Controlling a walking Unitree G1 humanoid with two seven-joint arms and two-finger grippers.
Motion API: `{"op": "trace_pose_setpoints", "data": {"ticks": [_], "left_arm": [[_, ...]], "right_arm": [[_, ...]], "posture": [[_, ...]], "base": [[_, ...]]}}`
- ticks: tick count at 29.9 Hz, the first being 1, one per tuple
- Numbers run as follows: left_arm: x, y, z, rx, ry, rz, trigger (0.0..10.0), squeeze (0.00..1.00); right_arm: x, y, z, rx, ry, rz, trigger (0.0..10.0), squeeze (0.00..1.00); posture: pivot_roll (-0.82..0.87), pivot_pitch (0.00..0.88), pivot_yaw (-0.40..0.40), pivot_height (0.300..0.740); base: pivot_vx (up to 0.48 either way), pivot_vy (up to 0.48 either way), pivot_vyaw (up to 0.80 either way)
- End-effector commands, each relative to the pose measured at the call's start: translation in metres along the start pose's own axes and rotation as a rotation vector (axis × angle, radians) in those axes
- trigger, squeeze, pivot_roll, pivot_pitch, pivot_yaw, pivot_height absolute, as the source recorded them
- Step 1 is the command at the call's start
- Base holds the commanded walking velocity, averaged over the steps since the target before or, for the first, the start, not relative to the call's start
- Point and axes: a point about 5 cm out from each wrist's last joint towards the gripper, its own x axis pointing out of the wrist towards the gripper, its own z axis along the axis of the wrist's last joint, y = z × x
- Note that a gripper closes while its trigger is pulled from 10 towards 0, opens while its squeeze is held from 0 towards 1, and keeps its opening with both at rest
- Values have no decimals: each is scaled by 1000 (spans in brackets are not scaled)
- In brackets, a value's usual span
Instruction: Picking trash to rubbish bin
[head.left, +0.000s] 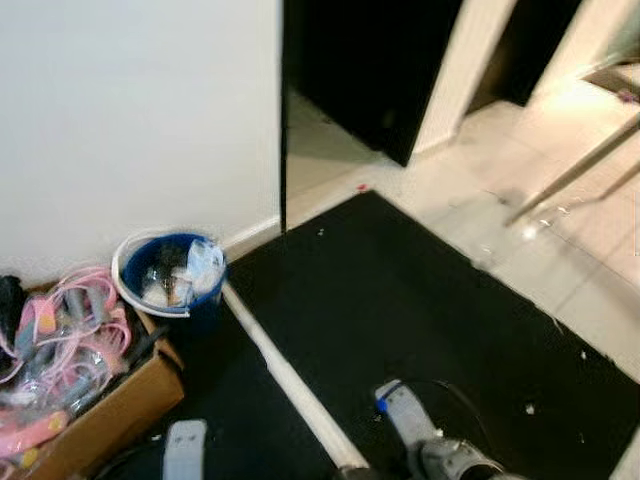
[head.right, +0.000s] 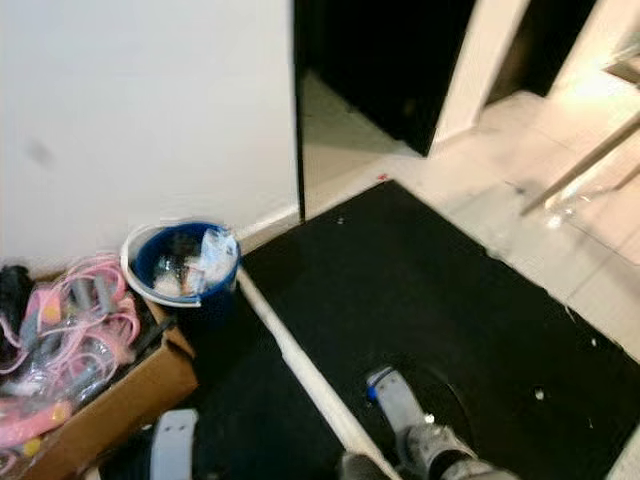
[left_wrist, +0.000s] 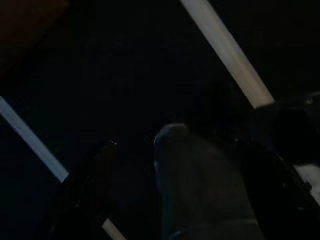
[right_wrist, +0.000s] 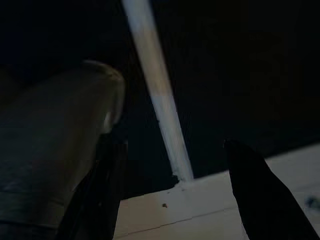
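A black floor mat (head.left: 400, 310) is lying over pale tiles. Near, both grippers are hanging over it with fingers spread, gripping nothing. Farther left, a round blue rubbish bin (head.left: 170, 275) is sitting beside a cardboard box (head.left: 105, 405).

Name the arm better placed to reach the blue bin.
Left, tentatively. The blue bin stands on the robot's left by the cardboard box. Both grippers hang open and empty; the left gripper is on that side.
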Motion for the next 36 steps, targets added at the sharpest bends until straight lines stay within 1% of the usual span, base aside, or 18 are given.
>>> {"op": "trace_pose_setpoints", "data": {"ticks": [1, 17, 21, 24, 27, 34, 36], "left_arm": [[-2, 4, -10, -3, 44, 16, 10000, 0], [-2, 2, -11, 6, 53, 19, 10000, 0], [-2, 1, -12, 32, 63, 11, 10000, 0], [-2, 0, -12, 37, 64, 3, 10000, 0], [-2, -1, -11, 45, 66, -7, 10000, 0], [-1, -1, -10, 52, 66, -13, 10000, 0], [-2, -1, -11, 54, 67, -15, 10000, 0]], "right_arm": [[1, 4, -2, 15, 7, 8, 10000, 0], [0, 2, 0, 27, 4, 0, 10000, 0], [0, 0, 0, 36, 2, -8, 10000, 0], [0, 0, 0, 51, -5, -15, 10000, 0], [0, -2, 3, 61, -27, -20, 10000, 0], [0, -3, 3, 75, -25, -25, 10000, 0], [0, -3, 2, 73, -22, -23, 10000, 0]], "posture": [[38, 21, -1, 740], [28, 23, 1, 740], [17, 19, 5, 740], [17, 19, 5, 740], [17, 19, 5, 740], [12, 16, 7, 740], [14, 18, 6, 740]], "base": [[0, 0, -800], [0, 0, -800], [0, 0, -800], [0, 0, -779], [0, 0, 0], [316, 0, 0], [356, 0, -781]]}}
